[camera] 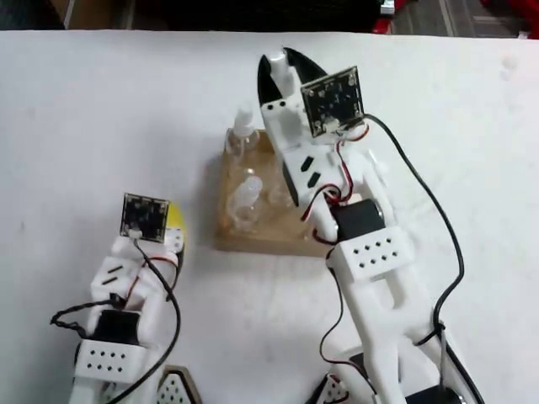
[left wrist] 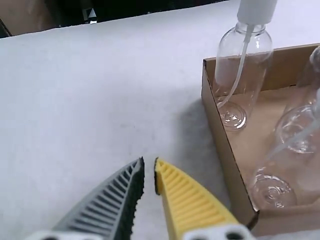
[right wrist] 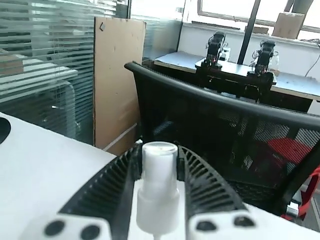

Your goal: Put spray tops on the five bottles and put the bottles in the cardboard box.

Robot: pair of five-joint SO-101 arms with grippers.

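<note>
The cardboard box lies in the middle of the table with several clear bottles in it. One upright bottle with a white spray top stands in the box's far corner. Two more bottles stand nearer. My right gripper hangs over the box's far side, its black fingers shut on a white spray top; what is below that top is hidden. My left gripper rests low over the table left of the box wall, shut, with nothing between its grey and yellow fingers.
White table surface stretches left of and behind the box. The right arm's body covers the box's right side. Beyond the table's far edge stand a black mesh chair and a cardboard sheet.
</note>
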